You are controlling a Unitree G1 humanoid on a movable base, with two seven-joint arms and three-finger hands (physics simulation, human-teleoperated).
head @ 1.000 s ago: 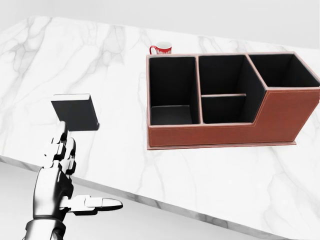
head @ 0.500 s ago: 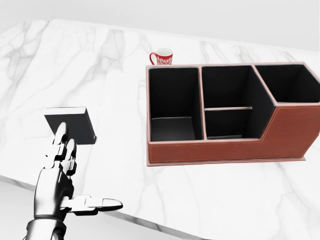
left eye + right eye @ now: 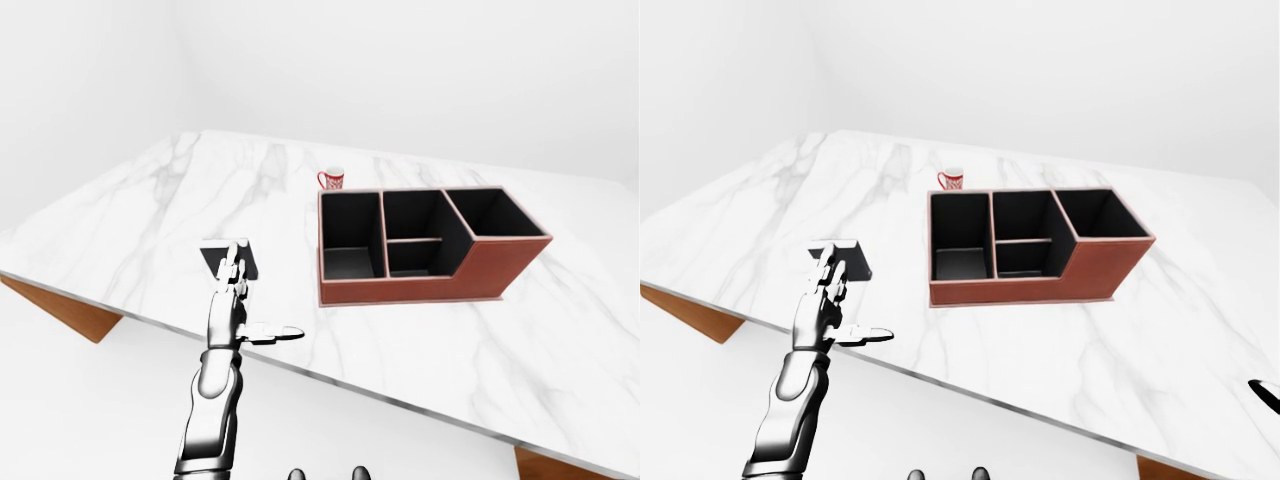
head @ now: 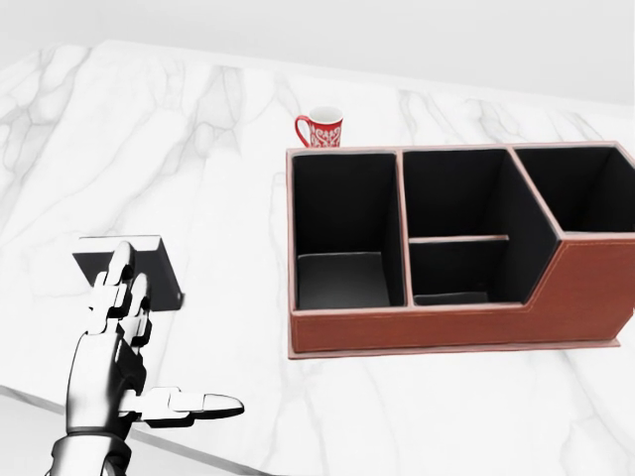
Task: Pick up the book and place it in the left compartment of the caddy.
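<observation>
Marble-patterned white counter (image 4: 198, 149) is sliding down the head view over the last second, so we are reading camera motion, not object motion. The flat black rectangular book (image 4: 149, 260) is standing upright on the counter, well left of the brown leather caddy (image 4: 446, 322). Our left hand (image 4: 124, 342) is hovering open below the book, thumb spread, gripping nothing; we are judging the approach incomplete. Our right hand is out of view.
</observation>
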